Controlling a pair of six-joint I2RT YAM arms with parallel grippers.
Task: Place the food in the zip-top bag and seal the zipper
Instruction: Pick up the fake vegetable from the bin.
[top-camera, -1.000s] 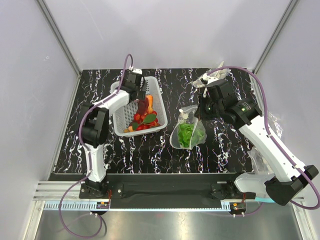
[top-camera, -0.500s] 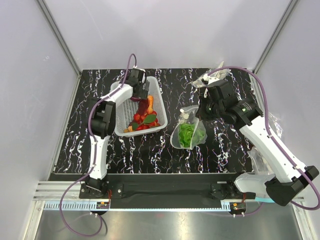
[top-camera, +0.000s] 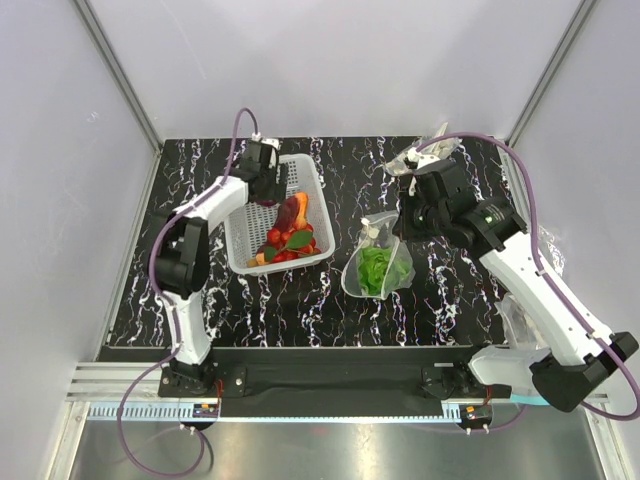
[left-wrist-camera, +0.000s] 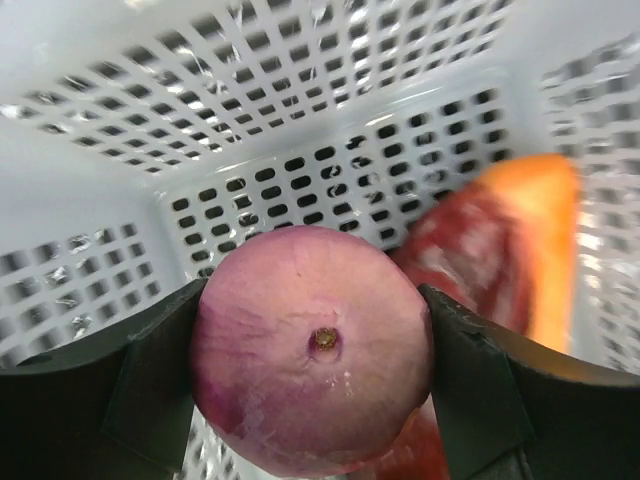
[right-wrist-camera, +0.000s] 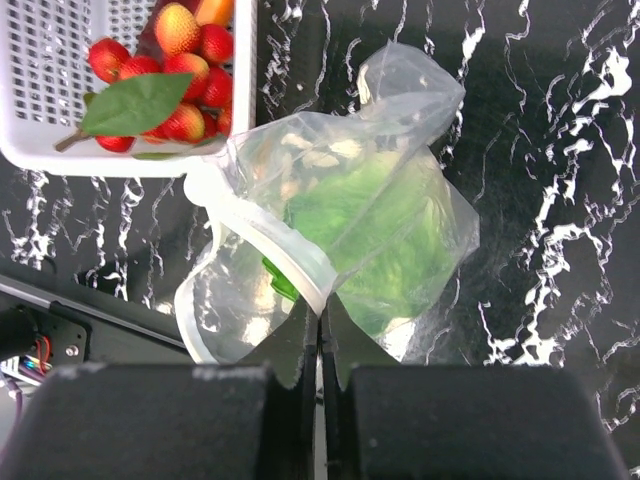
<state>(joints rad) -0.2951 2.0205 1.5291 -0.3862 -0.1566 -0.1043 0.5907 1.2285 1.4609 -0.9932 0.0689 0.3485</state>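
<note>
left tool (top-camera: 266, 188), gripping bulb (left-wrist-camera: 312, 385), moved left

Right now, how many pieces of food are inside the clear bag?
1: the lettuce head, inside the zip-top bag. The right gripper pinches the bag's edge. Something small behind the leaves could be hidden.

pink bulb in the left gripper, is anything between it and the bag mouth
Yes. The bulb sits inside the white basket, so its right wall and the long red-orange pieces lie between it and the zip-top bag in the right gripper. Above the rim, nothing visible blocks the way.
</note>
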